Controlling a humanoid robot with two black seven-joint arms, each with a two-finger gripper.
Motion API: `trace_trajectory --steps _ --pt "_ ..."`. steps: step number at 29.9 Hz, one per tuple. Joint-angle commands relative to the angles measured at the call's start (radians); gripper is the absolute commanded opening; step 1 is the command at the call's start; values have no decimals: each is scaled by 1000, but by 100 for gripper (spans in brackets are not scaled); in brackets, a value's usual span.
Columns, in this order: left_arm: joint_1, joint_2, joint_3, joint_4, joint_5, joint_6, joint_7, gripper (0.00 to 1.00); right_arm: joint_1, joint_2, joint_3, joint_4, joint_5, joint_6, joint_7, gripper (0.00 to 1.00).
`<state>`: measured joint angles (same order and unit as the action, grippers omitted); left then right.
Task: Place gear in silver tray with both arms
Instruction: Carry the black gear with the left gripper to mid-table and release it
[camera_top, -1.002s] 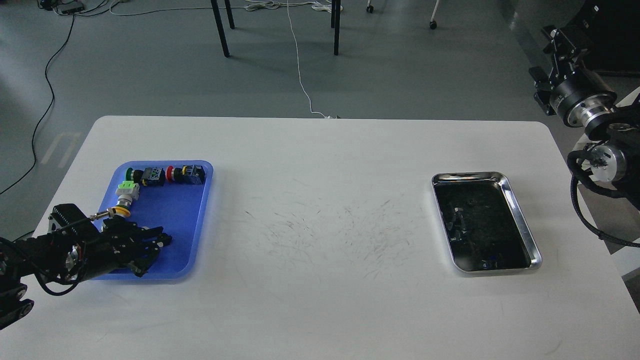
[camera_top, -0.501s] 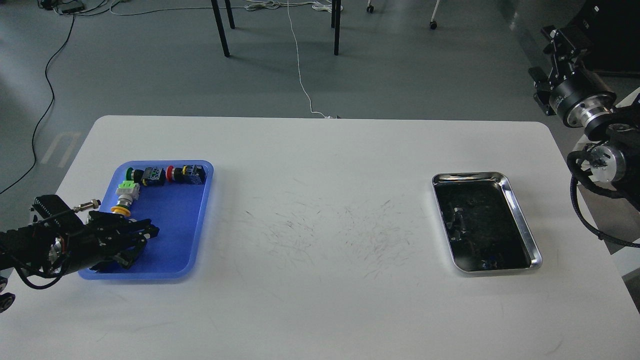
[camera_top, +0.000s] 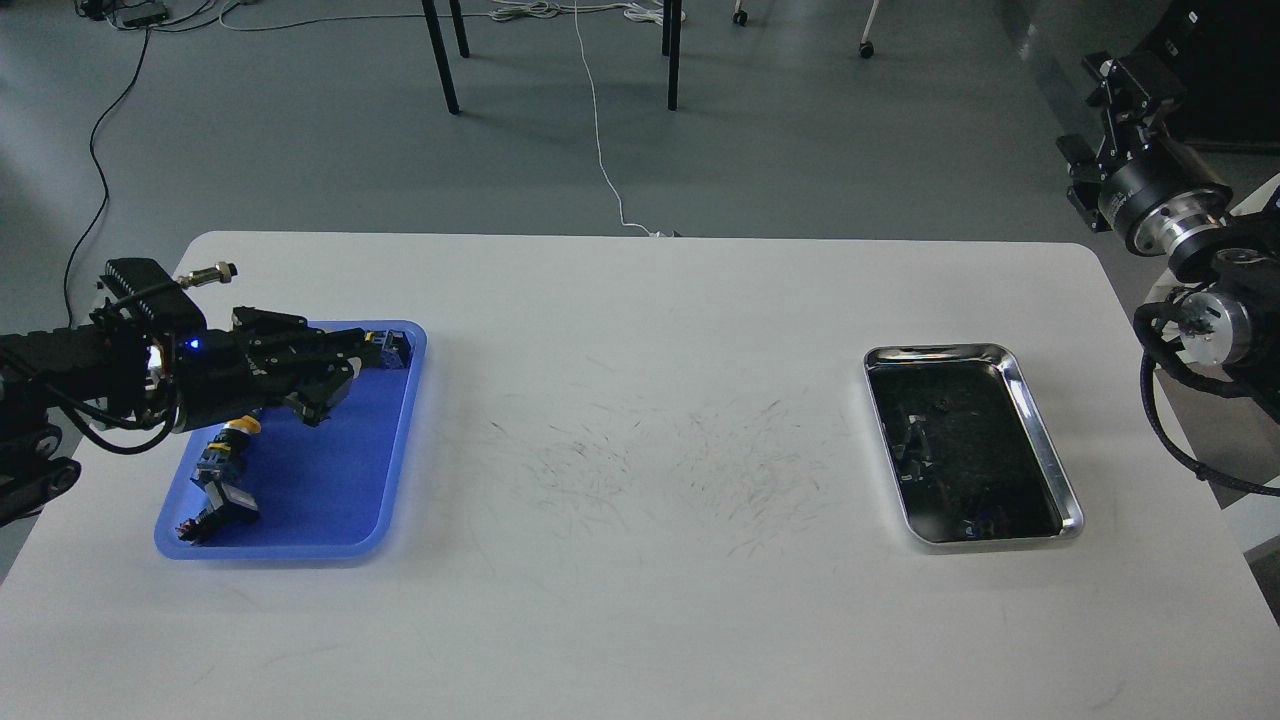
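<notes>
The gear is several small push-button parts in the blue plastic tray at the table's left. One blue-yellow-black part shows at the tray's far right corner. One with a yellow ring and a dark one lie at its near left. My left gripper is open and holds nothing. It hovers over the tray's far end and hides the other parts there. The silver tray lies at the table's right with a dark reflective bottom. My right gripper is raised off the table's far right corner, fingers apart, empty.
The white table has scuff marks in the middle. Chair legs and cables are on the floor beyond the far edge. The right arm's wrist and hose hang by the table's right edge.
My left gripper has moved from the blue tray's near end up to its far end, now covering the row of parts. Two parts now show at the tray's near left. The right arm has not moved.
</notes>
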<state>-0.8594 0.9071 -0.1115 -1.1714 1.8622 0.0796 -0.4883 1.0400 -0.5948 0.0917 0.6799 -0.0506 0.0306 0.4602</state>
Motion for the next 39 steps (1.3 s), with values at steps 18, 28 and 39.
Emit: trace_trajectory --steps 18,28,39 --pt "-24 -396 21 18 12 -126 0 19 -23 -36 118 1 152 -8 -38 91" --pt "-23 -542 59 125 12 -126 0 19 -35 9 161 -10 163 -15 -38 92" --pt "-24 -715 75 249 11 -126 0 19 -37 38 160 -16 161 -27 -38 93"
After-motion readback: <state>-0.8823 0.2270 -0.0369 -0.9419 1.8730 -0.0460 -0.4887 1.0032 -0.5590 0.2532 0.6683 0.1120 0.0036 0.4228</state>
